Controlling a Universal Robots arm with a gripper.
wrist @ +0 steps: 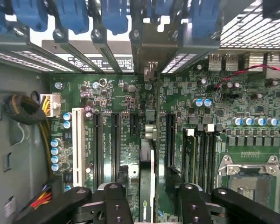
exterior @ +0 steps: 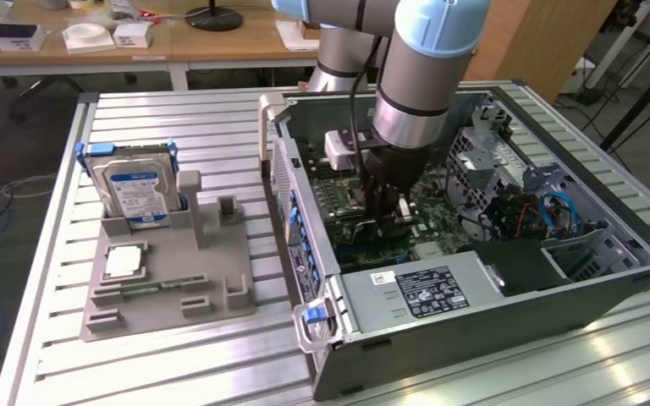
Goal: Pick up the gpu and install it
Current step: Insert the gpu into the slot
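The open computer case (exterior: 494, 279) lies on its side on a slatted metal worktop (exterior: 190, 364), and the arm (exterior: 421, 76) reaches straight down into it, so the tool (exterior: 391, 222) hangs just above the green motherboard (wrist: 116, 98). In the wrist view the tool (wrist: 148, 198) has its two black fingers (wrist: 113, 203) standing apart, and the gpu (wrist: 148, 182) sits edge-on in the gap between them, upright over the row of long slots; neither finger visibly presses on it, though the near end of the card is cut off by the picture's edge, so contact there cannot be judged. Its far end points toward the case's rear openings, where blue clips (wrist: 74, 14) line the wall. Toward the exterior view's left, well apart from the case, a grey holder (exterior: 167, 279) rests on the worktop, carrying a silver hard drive (exterior: 135, 190) with a blue label standing upright. Behind the worktop, wooden desks (exterior: 122, 46) hold small white boxes. In the exterior view the arm and tool hide the card and most of the slots beneath them.
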